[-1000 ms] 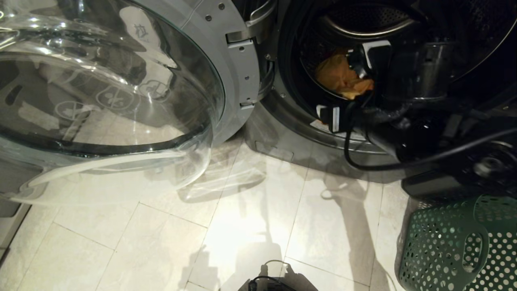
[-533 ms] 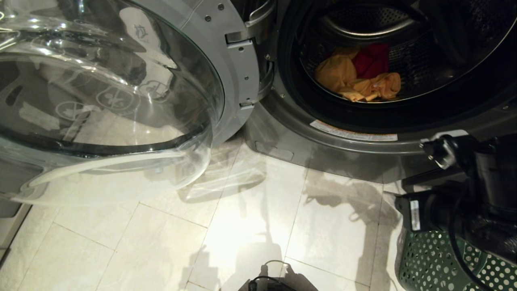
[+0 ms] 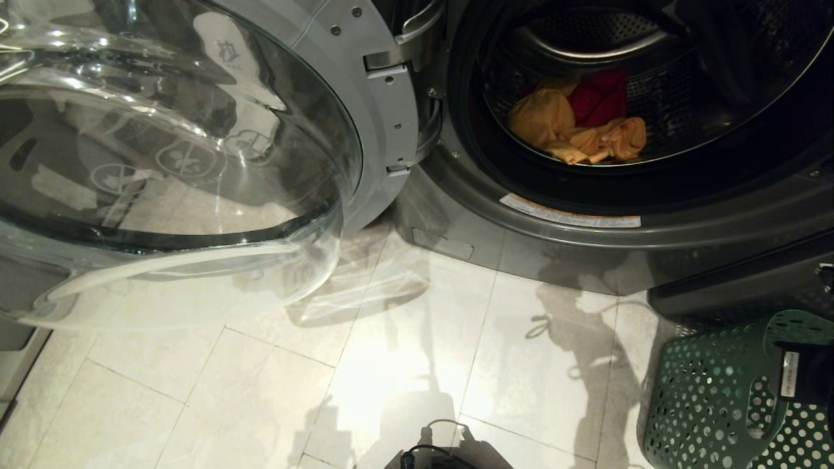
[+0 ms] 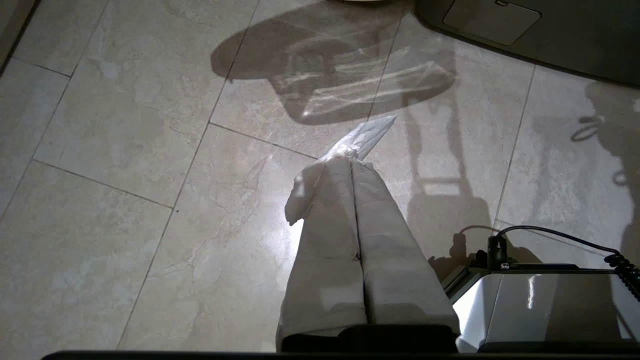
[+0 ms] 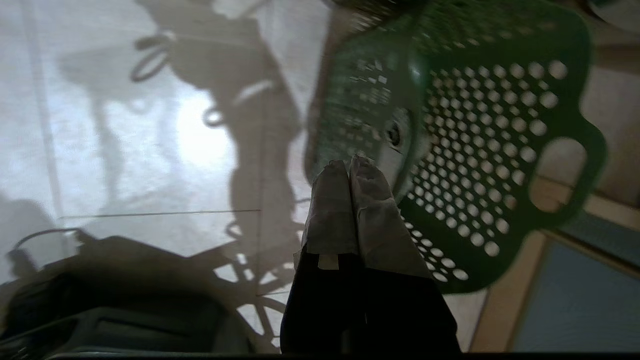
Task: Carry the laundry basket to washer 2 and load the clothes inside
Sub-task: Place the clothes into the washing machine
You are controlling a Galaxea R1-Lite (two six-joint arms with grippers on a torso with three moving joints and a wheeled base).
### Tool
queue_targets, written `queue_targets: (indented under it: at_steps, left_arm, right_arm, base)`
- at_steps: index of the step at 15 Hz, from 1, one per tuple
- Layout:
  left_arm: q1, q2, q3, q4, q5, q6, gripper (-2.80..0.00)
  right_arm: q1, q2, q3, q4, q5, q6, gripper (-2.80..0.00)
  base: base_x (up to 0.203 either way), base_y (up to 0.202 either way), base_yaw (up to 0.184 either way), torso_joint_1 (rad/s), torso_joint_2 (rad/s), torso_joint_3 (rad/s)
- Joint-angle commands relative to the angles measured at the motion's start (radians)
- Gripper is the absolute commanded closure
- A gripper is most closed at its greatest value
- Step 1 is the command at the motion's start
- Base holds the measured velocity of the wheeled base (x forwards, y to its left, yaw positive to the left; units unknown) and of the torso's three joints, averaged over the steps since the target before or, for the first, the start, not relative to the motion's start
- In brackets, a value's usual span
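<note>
Loading looks nearly finished: you have yellow and red clothes [image 3: 576, 124] lying in washer 2 [image 3: 586, 195], its door [image 3: 176, 156] swung wide. Your right claw [image 5: 349, 167] hangs clenched, empty, above the laundry basket [image 3: 710, 391] on the floor; left claw [image 4: 352, 155] clenched too.

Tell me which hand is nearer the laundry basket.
Right. The right hand hangs shut just above the laundry basket, by its rim. The left hand, also shut, is parked over bare floor tiles, with no basket in its view.
</note>
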Motion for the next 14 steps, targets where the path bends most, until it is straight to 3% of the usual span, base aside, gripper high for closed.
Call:
queue_targets:
  at_steps: [1,5,9,14]
  left_arm:
    - [0.0,0.002,0.0,0.0,0.0,0.0,0.0]
    - [0.0,0.002,-0.001,0.0,0.0,0.0,0.0]
    - [0.0,0.002,0.0,0.0,0.0,0.0,0.0]
    - [0.0,0.002,0.0,0.0,0.0,0.0,0.0]
  right_arm:
    - [-0.175,0.013,0.059,0.0,-0.002,0.006,0.0]
    - [-0.347,0.023,0.098,-0.004,0.008,0.016,0.0]
    - [-0.362,0.007,0.054,-0.003,0.014,-0.038,0.0]
    - [-0.36,-0.008,0.065,-0.004,0.016,-0.047,0.0]
  base:
    - [0.0,0.0,0.0,0.0,0.0,0.0]
    - [0.0,0.0,0.0,0.0,0.0,0.0]
    - [0.0,0.002,-0.024,0.001,0.0,0.001]
    - [0.0,0.006,-0.17,0.001,0.0,0.003]
